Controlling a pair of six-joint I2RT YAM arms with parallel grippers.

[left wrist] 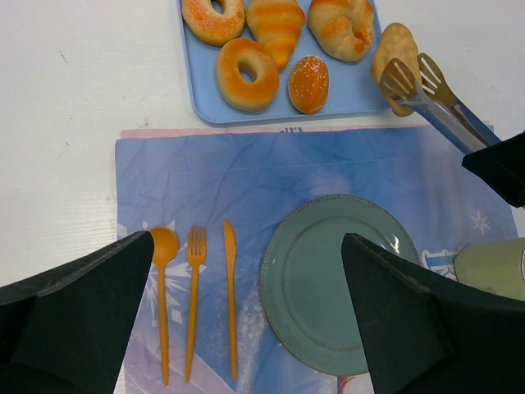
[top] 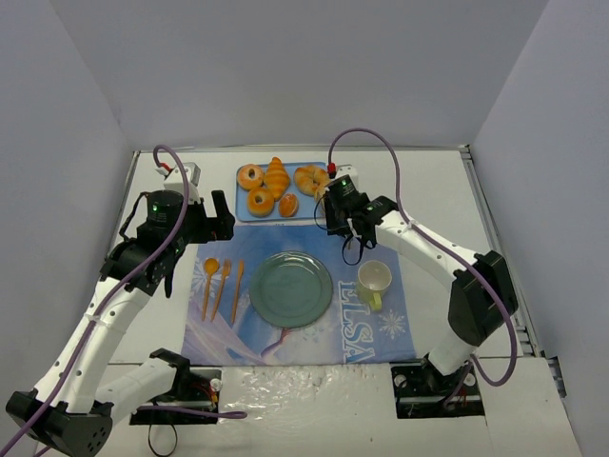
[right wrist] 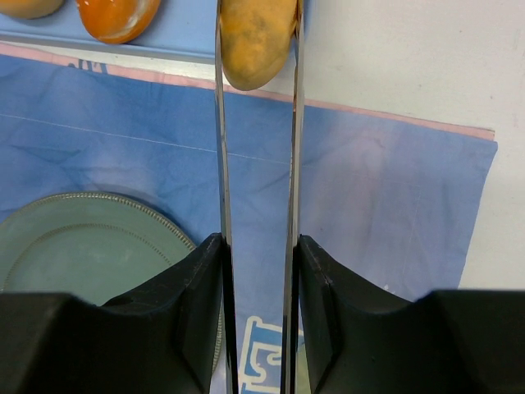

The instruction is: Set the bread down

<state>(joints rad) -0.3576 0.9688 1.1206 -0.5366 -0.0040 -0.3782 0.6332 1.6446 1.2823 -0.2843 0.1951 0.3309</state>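
The bread [right wrist: 257, 41], a smooth golden-brown oval roll, is pinched between the two blades of metal tongs [right wrist: 220, 148]. My right gripper [right wrist: 257, 246] is shut on the tongs' handles. The roll hangs over the right edge of the blue tray [left wrist: 344, 103], where the tray meets the mat. It also shows in the left wrist view [left wrist: 394, 49]. The green plate [top: 291, 288] lies empty on the mat, below and left of the roll. My left gripper [left wrist: 246, 246] is open and empty, above the mat's left half [top: 221, 217].
The tray holds two ring doughnuts [left wrist: 244, 74], a croissant [left wrist: 276, 25], another twisted pastry [left wrist: 340, 29] and a small round bun [left wrist: 308, 83]. An orange spoon, fork and knife [top: 222, 286] lie left of the plate. A pale yellow cup [top: 374, 279] stands right of it.
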